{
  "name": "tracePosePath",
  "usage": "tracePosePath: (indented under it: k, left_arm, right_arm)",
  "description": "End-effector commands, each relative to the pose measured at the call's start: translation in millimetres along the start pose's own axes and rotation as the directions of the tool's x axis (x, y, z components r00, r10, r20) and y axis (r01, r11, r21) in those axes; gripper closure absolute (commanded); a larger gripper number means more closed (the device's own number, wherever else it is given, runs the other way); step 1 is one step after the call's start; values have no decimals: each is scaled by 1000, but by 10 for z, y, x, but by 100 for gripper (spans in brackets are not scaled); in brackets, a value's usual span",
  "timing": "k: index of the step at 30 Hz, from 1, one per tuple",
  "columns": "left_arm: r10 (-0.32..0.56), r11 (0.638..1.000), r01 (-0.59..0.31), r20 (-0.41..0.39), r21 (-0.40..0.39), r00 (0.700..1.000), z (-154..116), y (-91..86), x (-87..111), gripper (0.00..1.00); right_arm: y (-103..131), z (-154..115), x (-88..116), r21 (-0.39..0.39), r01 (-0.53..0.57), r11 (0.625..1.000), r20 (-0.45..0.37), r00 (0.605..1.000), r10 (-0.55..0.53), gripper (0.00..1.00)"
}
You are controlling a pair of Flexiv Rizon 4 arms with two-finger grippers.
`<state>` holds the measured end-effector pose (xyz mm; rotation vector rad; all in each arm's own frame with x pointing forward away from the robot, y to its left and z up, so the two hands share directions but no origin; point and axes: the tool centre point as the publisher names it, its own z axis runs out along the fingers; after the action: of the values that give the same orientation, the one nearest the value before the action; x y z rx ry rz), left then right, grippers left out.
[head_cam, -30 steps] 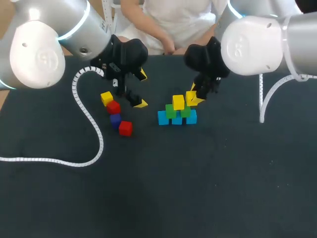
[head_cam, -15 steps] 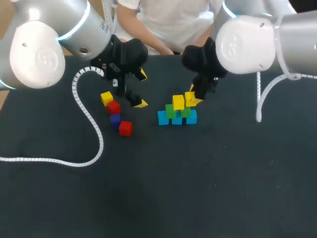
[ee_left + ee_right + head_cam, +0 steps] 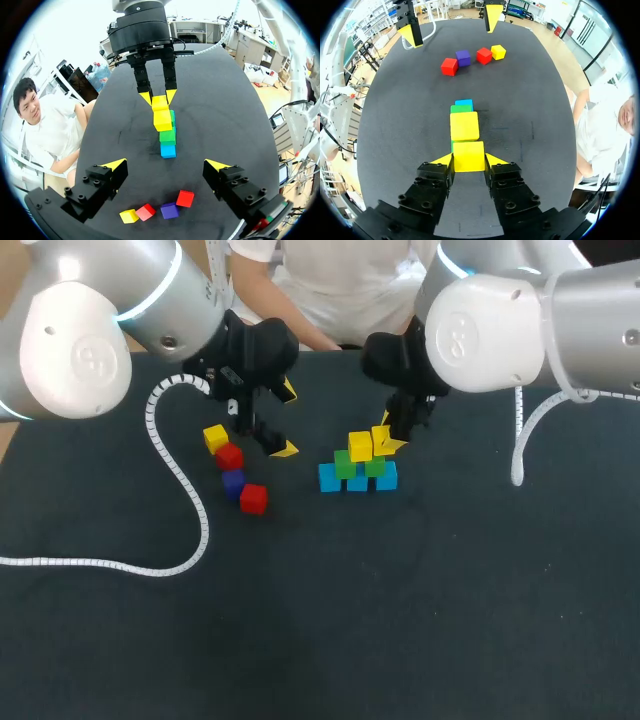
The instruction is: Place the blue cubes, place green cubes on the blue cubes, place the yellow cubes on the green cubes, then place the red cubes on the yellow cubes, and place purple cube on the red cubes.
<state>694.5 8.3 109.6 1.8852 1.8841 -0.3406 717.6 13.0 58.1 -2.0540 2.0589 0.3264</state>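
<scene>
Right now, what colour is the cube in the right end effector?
Yellow. The cube in the right end effector shows best in the right wrist view.

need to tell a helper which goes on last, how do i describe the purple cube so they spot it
On the dark table, find the stack of blue, green and yellow cubes near the middle. Beside it, toward the left arm, four loose cubes lie in a line. The purple cube sits between two red cubes, the only dark violet one.
</scene>
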Motion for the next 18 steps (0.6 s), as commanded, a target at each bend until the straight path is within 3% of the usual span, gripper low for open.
tracePosePath:
  k: [1,18]
  left_arm:
    - [0,1000,0,-4,4,1000,4,18,-6,0]
    - [0,1000,0,-4,4,1000,4,18,-6,0]
  right_arm:
    - [11,12,-6,3,-3,1000,-5,1000,3,100]
    - [-16,42,3,3,-10,1000,0,1000,10,100]
